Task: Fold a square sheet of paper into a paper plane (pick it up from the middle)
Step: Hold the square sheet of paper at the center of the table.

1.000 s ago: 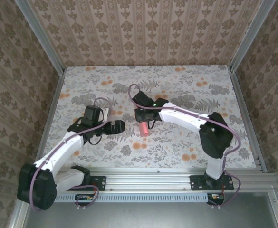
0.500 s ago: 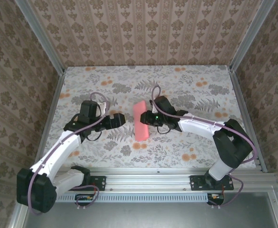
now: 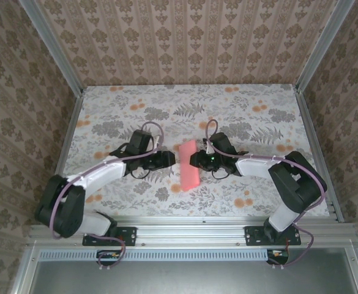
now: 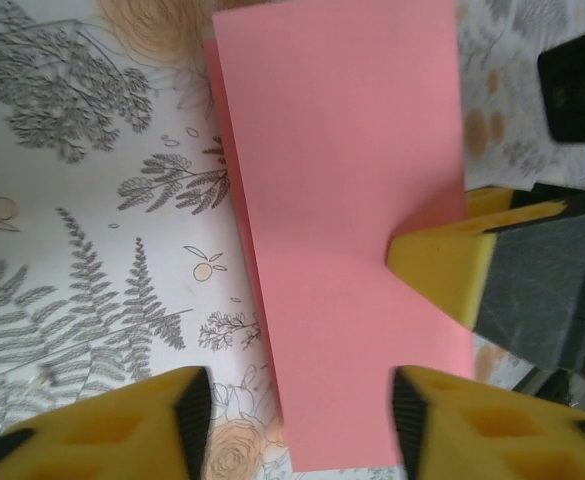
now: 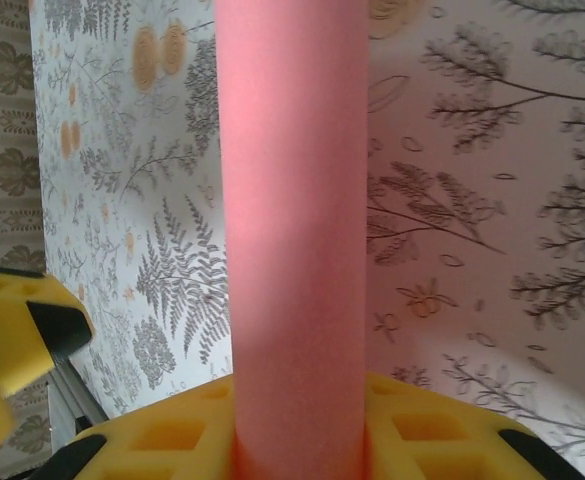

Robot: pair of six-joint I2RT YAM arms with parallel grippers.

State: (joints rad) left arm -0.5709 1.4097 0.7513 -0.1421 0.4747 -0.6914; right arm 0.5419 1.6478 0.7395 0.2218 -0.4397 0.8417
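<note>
Nearest, the aluminium front rail (image 3: pixel 191 225) closed off the near edge, so there was little room to draw back that way. Mid-table, the thin salmon-pink folded paper sheet (image 3: pixel 188 164) hung as a long strip above the grey-and-orange floral table top (image 3: pixel 240 199), btw the two grippers. The right gripper (image 3: pixel 195 160) was pinching it at one long edge, approx mid-length; the wrist view had the strip rising from btw its yellow foam pads (image 5: pixel 422 420). The left gripper (image 3: pixel 171 158) faced the strip's flat side w/ fingers spread, nothing clamped. Judgement: v. light, floppy, creases easily, prob. slick on foam, so best taken at a long edge near the middle w/ a gentle squeeze. Farther out, the table's far half lay open up to the patterned back wall (image 3: pixel 191 43), w/ the side walls (image 3: pixel 350 92) narrowing the reach
</note>
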